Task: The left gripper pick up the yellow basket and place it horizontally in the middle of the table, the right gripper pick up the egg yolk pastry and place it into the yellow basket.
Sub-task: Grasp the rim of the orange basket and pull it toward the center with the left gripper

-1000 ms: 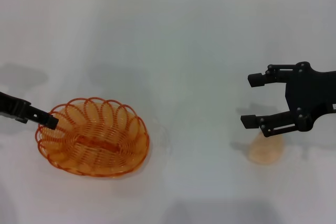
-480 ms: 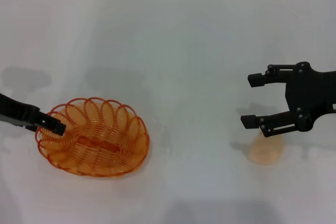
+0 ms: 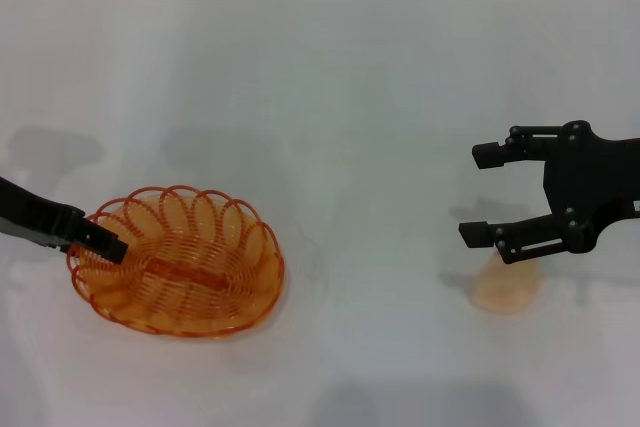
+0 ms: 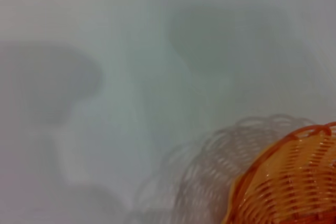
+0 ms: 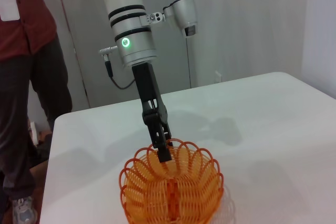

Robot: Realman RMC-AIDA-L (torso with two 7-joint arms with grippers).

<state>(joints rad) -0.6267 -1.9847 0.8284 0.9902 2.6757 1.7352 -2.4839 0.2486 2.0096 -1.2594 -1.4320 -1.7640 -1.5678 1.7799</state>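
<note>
left gripper point(image 3: 108, 245) dipped lower into yellow basket point(image 3: 178, 260) rim, fingers partly closed | right gripper point(image 3: 483, 193) spread

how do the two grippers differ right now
The left gripper has its tip down at the scalloped rim of the yellow basket; the right gripper hovers above the egg yolk pastry, holding nothing. The right gripper's fingers are spread wide apart; the left gripper shows only as one narrow dark tip. Both are black claws over the white table.
</note>
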